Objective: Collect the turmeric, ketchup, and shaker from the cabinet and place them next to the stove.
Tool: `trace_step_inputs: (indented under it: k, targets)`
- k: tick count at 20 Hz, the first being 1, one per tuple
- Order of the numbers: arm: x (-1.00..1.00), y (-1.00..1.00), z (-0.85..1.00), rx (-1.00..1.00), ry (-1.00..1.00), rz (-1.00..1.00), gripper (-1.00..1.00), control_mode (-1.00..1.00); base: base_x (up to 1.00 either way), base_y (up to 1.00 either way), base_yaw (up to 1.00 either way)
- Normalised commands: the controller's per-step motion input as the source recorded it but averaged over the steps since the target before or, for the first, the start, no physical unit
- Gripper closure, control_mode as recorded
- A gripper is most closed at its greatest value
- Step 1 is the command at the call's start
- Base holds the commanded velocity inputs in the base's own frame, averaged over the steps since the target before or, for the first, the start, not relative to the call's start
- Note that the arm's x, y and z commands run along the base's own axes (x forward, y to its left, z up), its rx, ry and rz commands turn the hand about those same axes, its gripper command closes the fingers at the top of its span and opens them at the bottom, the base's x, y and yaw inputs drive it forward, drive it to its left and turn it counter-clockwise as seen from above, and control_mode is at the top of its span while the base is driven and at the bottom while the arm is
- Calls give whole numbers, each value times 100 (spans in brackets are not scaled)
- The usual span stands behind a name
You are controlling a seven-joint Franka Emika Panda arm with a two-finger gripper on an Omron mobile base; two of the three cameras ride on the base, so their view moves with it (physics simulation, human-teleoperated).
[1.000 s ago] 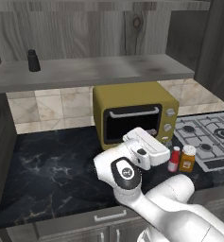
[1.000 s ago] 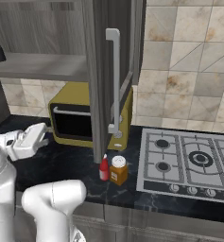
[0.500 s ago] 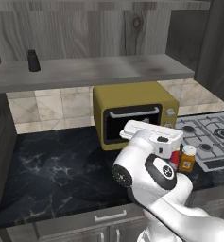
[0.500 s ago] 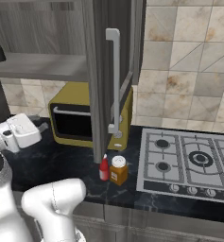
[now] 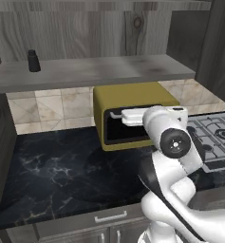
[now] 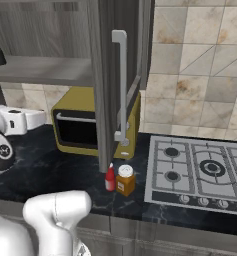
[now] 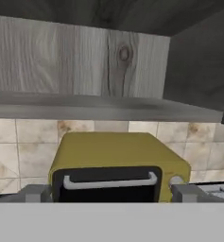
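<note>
Kitchen counter — ketchup | turmeric — labels unreadable

Arm rising from 5 o'clock in left base view, folded at elbow, dark round joint cap facing camera. Forearm and hand held level, roughly mid-height, reaching toward the oven in that view. Gripper at the end of the white hand, fingers themselves too small to resolve there. In right base view, hand coming in from 9 o'clock edge, gripper pointing toward 3 o'clock, above tabletop height, touching nothing. Hand view level, no visible roll; fingertips spread wide toward 7 and 5 o'clock, nothing between them.
</note>
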Motion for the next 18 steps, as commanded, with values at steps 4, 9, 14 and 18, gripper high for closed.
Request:
trace_step_inputs:
  k: [4, 9, 14, 18]
  targets:
    - [16, 50, 33, 20, 25, 52, -100, -100, 0, 0, 0]
    - [36, 71, 14, 18, 20, 43, -100, -100, 0, 0, 0]
    - [30, 80, 8, 13, 18, 37, -100, -100, 0, 0, 0]
    - [8, 85, 14, -2, 7, 26, -100, -100, 0, 0, 0]
